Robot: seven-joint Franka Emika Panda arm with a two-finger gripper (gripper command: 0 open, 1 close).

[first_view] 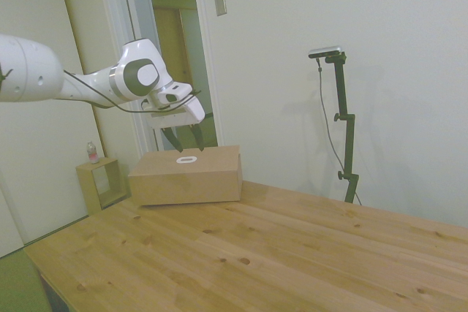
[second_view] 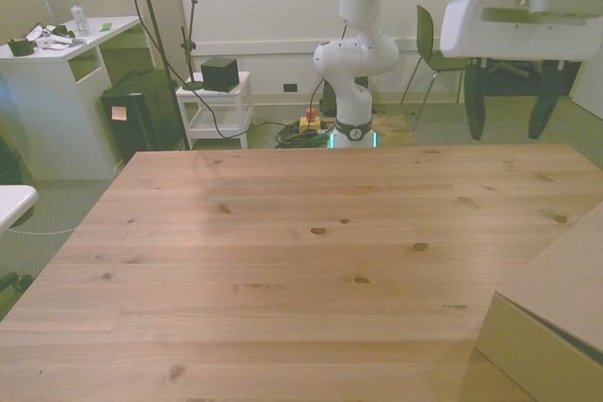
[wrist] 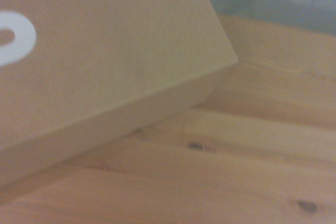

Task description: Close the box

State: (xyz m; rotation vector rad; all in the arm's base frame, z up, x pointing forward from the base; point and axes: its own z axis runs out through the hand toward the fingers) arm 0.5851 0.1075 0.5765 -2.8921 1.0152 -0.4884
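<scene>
Wooden counter (first_view: 292, 253), pale walls, doorway behind the arm. Box (first_view: 186, 174) on the counter's far end in the side view, directly below the jaws; flap lid (first_view: 191, 157) already lying flat across the top, white-rimmed hand-hole (first_view: 186, 159) under the fingertips. Gripper (first_view: 183, 137) moving well above the lid, not touching, jaws apart with a clear gap, holding nothing. Front view shows only a box corner (second_view: 551, 313) at the front view's right and the gripper (second_view: 509, 110) above it, fingers spread. Wrist view: lid surface (wrist: 105, 45), a slice of the hand-hole rim, counter boards (wrist: 236, 156) beyond.

Judged nearly done; maybe a final press left, cannot tell whether the lid is fully seated.

Risks:
- Pressing down with jaws apart: could drop a fingertip into the hand-hole below, snag on the rim, lift the lid again on retreat.
- Too hard a push: likely dents thin cardboard or caves the lid inward.
- Off-centre push toward an edge: could tip or slide the light box along the smooth counter.
- Small wooden cube shelf (first_view: 102, 184) beyond the box, off the counter, well clear of the jaws.
</scene>
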